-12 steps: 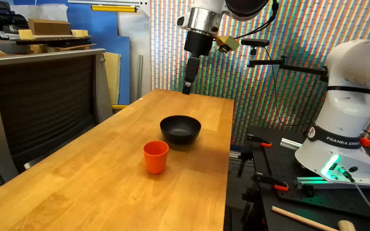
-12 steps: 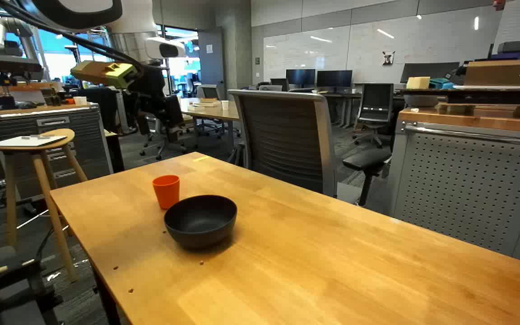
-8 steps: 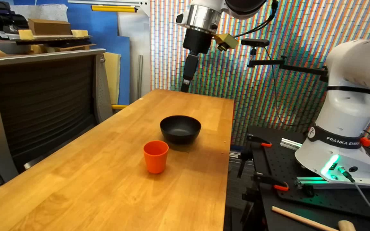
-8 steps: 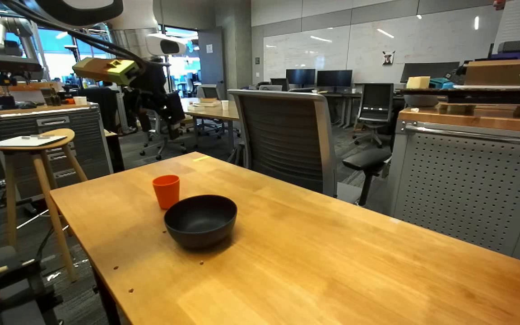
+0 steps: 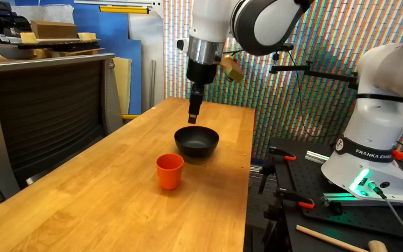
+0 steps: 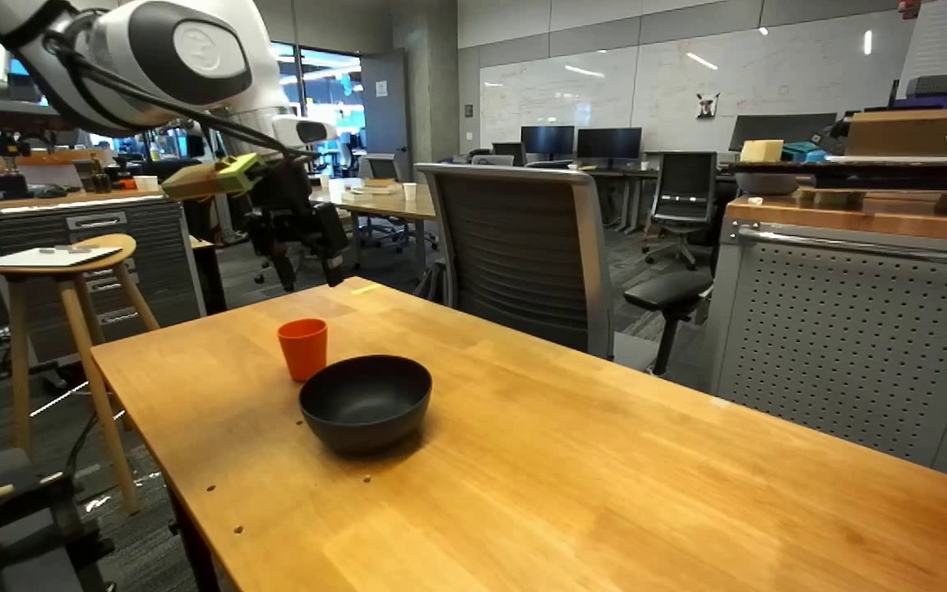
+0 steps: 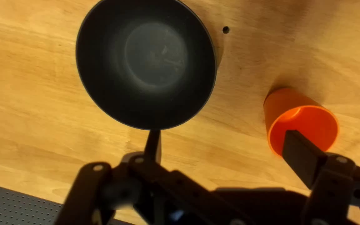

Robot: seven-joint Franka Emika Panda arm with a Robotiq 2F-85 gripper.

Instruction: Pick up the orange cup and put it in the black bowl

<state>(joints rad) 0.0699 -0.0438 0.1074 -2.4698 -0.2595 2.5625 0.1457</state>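
Observation:
The orange cup [image 5: 169, 173] stands upright on the wooden table, beside the black bowl [image 5: 196, 141]. In the other outside picture, an exterior view, the cup [image 6: 303, 352] is just behind the bowl [image 6: 367, 407]. My gripper [image 5: 192, 120] is in the air above table height; it also shows in an exterior view [image 6: 311, 281]. In the wrist view the gripper [image 7: 222, 132] is open, with bare table seen between its fingers. One fingertip overlaps the cup [image 7: 316, 125] in the picture, hiding part of its rim; the other lines up with the rim of the bowl [image 7: 155, 56]. The gripper holds nothing.
The wooden table [image 5: 117, 196] carries the cup and bowl. An office chair [image 6: 515, 255] stands against the table's long side. The robot's base [image 5: 366, 168] and clamps are on a black bench beside the table. A stool [image 6: 71, 263] stands off the table's end.
My gripper has come down lower, moving slightly left in one exterior view and slightly right in the other. It stays open. The cup and the bowl have not moved.

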